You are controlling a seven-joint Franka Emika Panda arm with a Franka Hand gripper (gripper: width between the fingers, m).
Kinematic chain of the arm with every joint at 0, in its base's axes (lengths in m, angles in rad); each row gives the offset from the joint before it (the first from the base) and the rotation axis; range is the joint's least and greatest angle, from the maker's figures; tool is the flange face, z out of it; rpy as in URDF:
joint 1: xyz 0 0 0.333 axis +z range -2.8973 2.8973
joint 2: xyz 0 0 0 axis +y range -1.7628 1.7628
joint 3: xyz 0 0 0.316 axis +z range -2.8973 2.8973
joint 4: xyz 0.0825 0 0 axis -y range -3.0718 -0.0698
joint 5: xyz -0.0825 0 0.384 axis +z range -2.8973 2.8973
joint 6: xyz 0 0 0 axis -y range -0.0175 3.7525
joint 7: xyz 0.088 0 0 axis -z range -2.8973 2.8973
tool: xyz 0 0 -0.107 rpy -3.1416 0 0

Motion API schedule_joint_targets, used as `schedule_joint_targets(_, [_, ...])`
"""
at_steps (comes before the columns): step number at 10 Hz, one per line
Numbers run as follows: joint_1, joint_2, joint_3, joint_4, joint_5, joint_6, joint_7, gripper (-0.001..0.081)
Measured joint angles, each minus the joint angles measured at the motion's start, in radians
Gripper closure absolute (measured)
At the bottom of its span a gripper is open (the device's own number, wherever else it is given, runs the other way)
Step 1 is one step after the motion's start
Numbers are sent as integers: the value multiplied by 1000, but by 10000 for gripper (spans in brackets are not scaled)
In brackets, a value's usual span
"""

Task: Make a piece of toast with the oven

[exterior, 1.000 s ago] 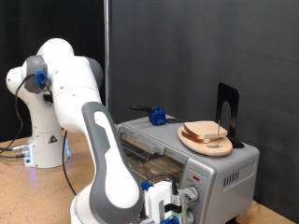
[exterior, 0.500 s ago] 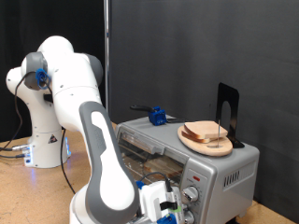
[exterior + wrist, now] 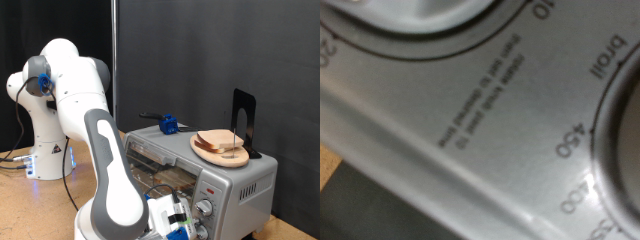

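**Gripper at the oven's control panel; bread on top**

Exterior view: the gripper (image 3: pixel 176 222) sat low at the frame's bottom, pressed up close to the front of the oven (image 3: pixel 205 172), right by the round knobs (image 3: pixel 206 208) on its panel. Fingers were hidden among the blue and white hand parts, so I could not tell whether the claw was open or closed. White arm (image 3: pixel 110 170) curved down in front of the glass door.

Plate (image 3: pixel 220 152) rested on the oven's top, toward the exterior view's right, carrying stacked bread slices (image 3: pixel 221 142). Which one is the piece of toast could not be made out; nothing was seen between the fingers. A small blue object (image 3: pixel 169 125) sat on the oven's top, near the back edge. A black stand (image 3: pixel 242 122) rose behind the plate.

Wrist view: filled by the grey panel face (image 3: pixel 440 110), very near and blurred. Printed dial markings showed, "broil" (image 3: pixel 615 55) and "450" (image 3: pixel 566 143) among them, beside the curved rim of a dial.
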Motion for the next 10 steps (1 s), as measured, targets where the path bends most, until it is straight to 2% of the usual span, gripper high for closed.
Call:
schedule_joint_targets(5, [-2,0,1,-3,9,-3,-150,474])
schedule_joint_targets(10, [-2,0,1,-3,11,-3,-183,474])
